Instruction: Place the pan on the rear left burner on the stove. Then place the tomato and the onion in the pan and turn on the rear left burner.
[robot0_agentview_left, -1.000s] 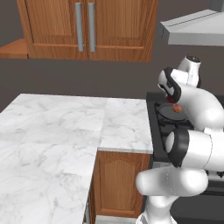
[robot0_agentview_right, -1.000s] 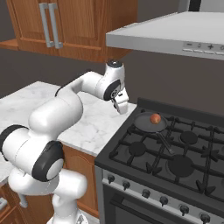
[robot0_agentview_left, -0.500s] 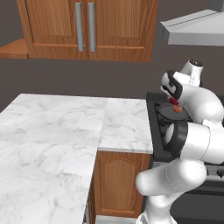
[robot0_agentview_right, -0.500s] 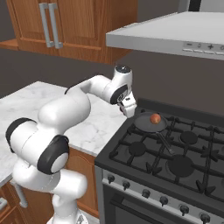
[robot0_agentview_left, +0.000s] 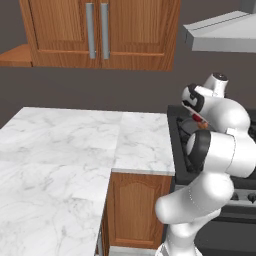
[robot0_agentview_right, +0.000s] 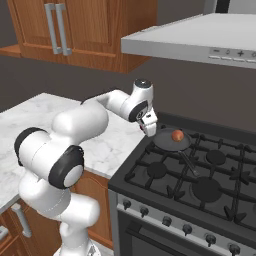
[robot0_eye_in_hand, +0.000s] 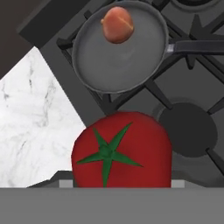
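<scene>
My gripper (robot0_agentview_right: 149, 128) is shut on the tomato (robot0_eye_in_hand: 120, 151), a glossy red ball with a green stem star, low in the hand view and hiding the fingertips. It hangs over the left edge of the stove (robot0_agentview_right: 200, 175), just left of the pan (robot0_agentview_right: 165, 143). The dark grey pan (robot0_eye_in_hand: 118, 61) sits at the rear left of the stove and covers the rear left burner. Its handle (robot0_eye_in_hand: 197, 46) points toward the stove's front right. The orange-brown onion (robot0_eye_in_hand: 117, 25) lies inside the pan near its far rim, and appears as the onion (robot0_agentview_right: 177, 135) in the right base view.
A white marble counter (robot0_agentview_right: 45, 110) runs along the stove's left side. A range hood (robot0_agentview_right: 200, 40) hangs above the stove and wooden cabinets (robot0_agentview_left: 100, 30) above the counter. The front left burner cap (robot0_eye_in_hand: 188, 127) lies beside the tomato. Dark knobs (robot0_agentview_right: 165, 220) line the silver front panel.
The arm has swung right from above the counter edge to the stove's left edge, carrying the tomato closer to the pan. Pan and onion have not moved.
</scene>
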